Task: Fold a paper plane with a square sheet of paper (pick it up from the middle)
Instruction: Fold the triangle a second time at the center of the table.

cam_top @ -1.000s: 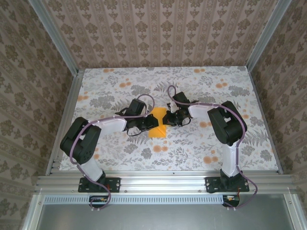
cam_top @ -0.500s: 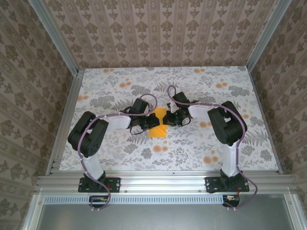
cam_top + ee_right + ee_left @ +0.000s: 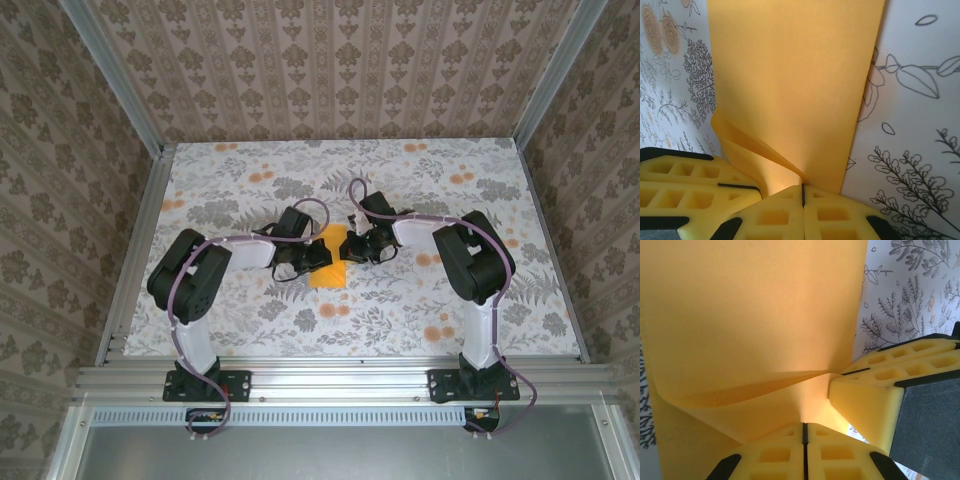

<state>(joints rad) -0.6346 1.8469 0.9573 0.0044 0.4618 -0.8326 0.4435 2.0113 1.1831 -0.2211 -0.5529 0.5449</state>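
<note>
The thin orange-yellow square sheet of paper (image 3: 331,272) lies mid-table on the grey-and-orange floral tablecloth (image 3: 420,300), its middle pulled up into a ridge. The left gripper (image 3: 804,426) and right gripper (image 3: 802,187) meet there tip to tip. Each pinches the ridge with its yellow foam jaws pressed together, covering the sheet's centre from above.

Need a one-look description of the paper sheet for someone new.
Start at the floral-print table and look at its middle. There the left claw and right claw pinch the square sheet of paper. It is plain orange-yellow, creased, and bigger than the cloth's small orange flower prints.
</note>
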